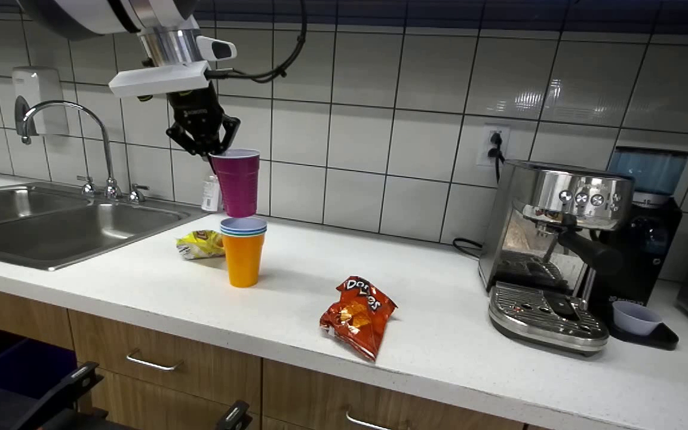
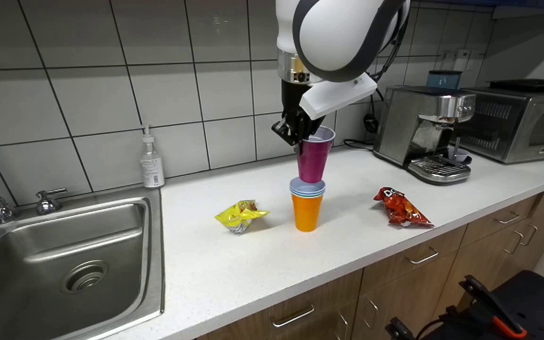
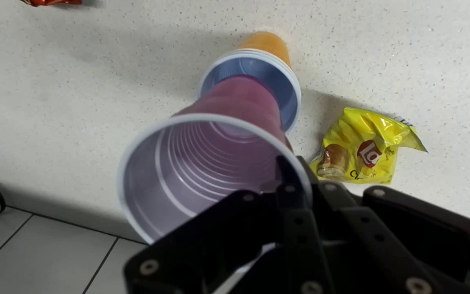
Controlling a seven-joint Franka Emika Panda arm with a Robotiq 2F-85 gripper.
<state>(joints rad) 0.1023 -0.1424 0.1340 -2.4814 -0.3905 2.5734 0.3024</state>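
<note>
My gripper [image 1: 211,156] is shut on the rim of a purple cup [image 1: 239,185], one finger inside the cup and one outside. In the wrist view, the fingertips [image 3: 297,173] pinch the pale rim of the purple cup [image 3: 218,163]. The cup is upright, slightly tilted. Its base is just above the mouth of a nested cup stack [image 1: 243,260]; I cannot tell whether they touch. The stack has an orange outer cup and blue and green rims, and stands on the counter. A yellow snack bag [image 2: 241,215] lies beside the stack. The purple cup [image 2: 313,160] hides part of the stack's opening.
A red Doritos bag [image 1: 360,316] lies on the white counter [image 1: 433,358] nearer the espresso machine [image 1: 553,257]. A steel sink [image 2: 88,250], faucet [image 1: 102,143] and soap bottle [image 2: 151,163] are at one end. A microwave [image 2: 527,120] stands at the other. A tiled wall [image 1: 362,131] runs behind.
</note>
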